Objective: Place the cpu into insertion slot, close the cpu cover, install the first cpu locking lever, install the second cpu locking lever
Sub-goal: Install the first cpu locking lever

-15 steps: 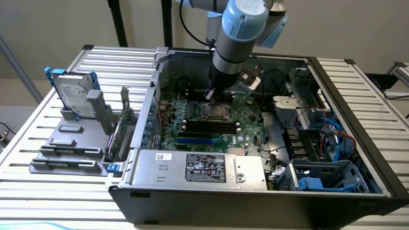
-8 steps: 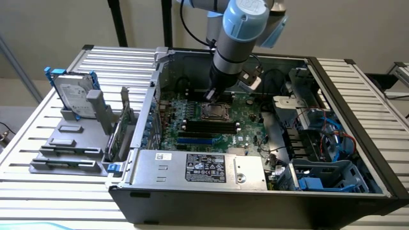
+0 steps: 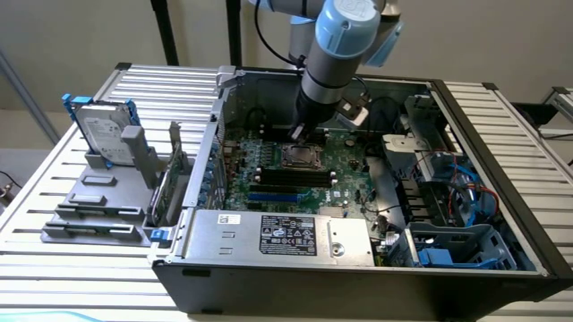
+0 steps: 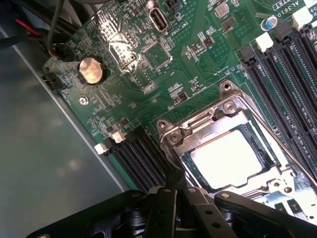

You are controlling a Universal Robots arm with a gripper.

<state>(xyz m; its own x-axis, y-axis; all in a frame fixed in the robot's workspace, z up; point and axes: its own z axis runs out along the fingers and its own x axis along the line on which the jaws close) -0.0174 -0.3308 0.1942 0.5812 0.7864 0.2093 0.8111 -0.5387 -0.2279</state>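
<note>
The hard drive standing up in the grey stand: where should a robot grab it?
Probably by its top edge, coming from above and pinching the two flat faces. The hard drive stands upright with its bottom sunk in the grey stand, and blue rails run along its narrow sides.

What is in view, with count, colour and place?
computer case: one, black, open on the table
table: one, silver slats, under the case
motherboard: one, green, inside case
insertion slot: one, metal-rimmed, mid-motherboard
cpu: one, pale silver, in the slot
cpu cover: one, silvery, down around the cpu
coin battery: one, silver, on motherboard
power supply box: one, grey, case front
hard drive: one, grey, table, exterior view's left
arm: one, grey-blue, over the case
hand: one, black, shut, at the slot's edge
</note>
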